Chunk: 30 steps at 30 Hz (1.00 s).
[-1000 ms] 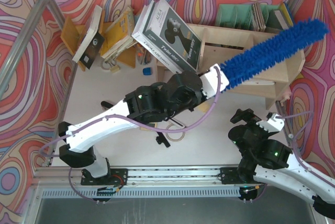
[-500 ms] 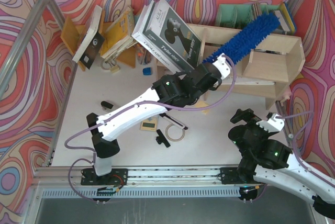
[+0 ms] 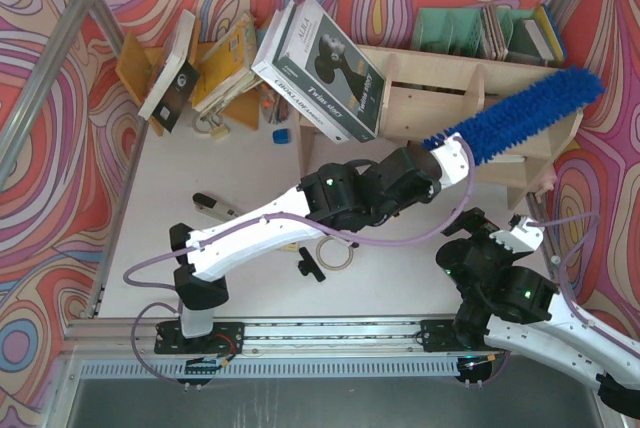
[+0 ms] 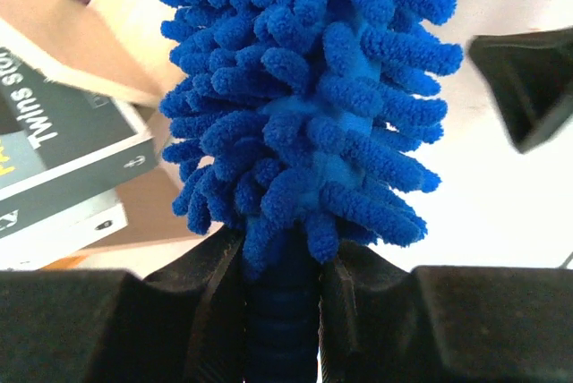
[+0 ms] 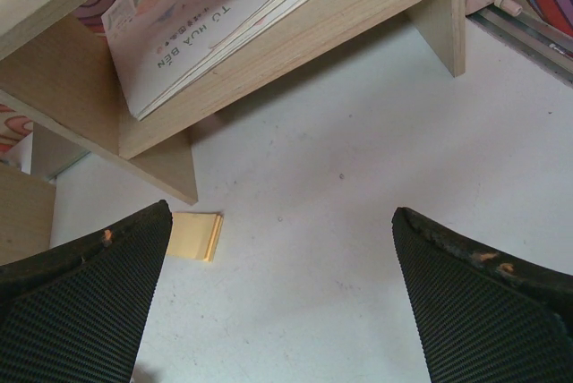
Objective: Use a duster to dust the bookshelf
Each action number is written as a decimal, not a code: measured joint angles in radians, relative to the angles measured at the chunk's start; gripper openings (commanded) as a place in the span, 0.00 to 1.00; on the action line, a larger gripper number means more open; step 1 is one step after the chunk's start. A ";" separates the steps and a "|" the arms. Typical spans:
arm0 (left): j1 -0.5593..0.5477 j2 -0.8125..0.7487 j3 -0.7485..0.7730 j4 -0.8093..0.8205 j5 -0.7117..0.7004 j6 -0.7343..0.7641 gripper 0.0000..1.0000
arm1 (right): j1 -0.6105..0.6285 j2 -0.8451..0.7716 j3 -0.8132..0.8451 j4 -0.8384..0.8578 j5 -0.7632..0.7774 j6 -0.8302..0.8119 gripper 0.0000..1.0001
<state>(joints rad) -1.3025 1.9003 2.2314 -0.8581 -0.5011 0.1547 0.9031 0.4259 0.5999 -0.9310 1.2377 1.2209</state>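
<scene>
Showing the left arm reaching fwd-right across the surface [image 3: 400, 268], its gripper [image 3: 462, 151] clenched on the slim handle of the duster [image 3: 530, 108]. Wrist view: both jaws pressed against the blue handle just below the fluffy head [image 4: 304, 88], gripper [image 4: 282, 276] partly open w/ the handle filling the gap. From above, the duster head runs diagonally up-right over the right-hand part of the bookshelf [image 3: 430, 98], tip near the shelf's far right corner, close to the patterned wall; whether the fibres touch the wood can't be told. Pale shelf boards [image 4: 54, 34] and a grey book [image 4: 54, 159] lie to the left of the head in the wrist view. That book [image 3: 320, 68] leans on the shelf's left end. Right gripper [image 3: 468, 223] sits near its base, well apart from the duster, jaws released wide [image 5: 282, 258] and holding nothing. Its camera looks at the lower shelf edge [image 5: 358, 16], a flat book [image 5: 206, 16] lying in it, and a yellow pad [image 5: 195, 236] on the surface beside a shelf foot. Tape roll [image 3: 333, 253] lies under the left arm.
</scene>
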 measured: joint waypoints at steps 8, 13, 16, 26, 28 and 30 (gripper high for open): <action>-0.070 -0.015 -0.025 0.044 0.069 0.036 0.00 | 0.000 0.000 0.000 0.000 0.000 0.000 0.99; -0.082 -0.121 -0.165 0.102 0.071 0.037 0.00 | 0.000 0.000 0.000 0.000 0.000 0.000 0.99; -0.089 -0.195 -0.214 0.116 0.029 0.037 0.00 | 0.000 0.000 0.000 0.000 0.000 0.000 0.99; -0.140 -0.394 -0.209 0.102 -0.225 0.031 0.00 | 0.000 0.000 0.000 0.000 0.000 0.000 0.99; -0.140 -0.414 -0.188 0.066 -0.301 0.023 0.00 | 0.000 0.001 0.000 0.000 0.000 0.000 0.99; -0.139 -0.431 -0.175 0.025 -0.383 0.010 0.00 | 0.000 0.002 0.000 0.000 0.001 0.000 0.99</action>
<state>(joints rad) -1.4418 1.4693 2.0563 -0.8333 -0.8837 0.1642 0.9031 0.4274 0.5999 -0.9310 1.2385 1.2209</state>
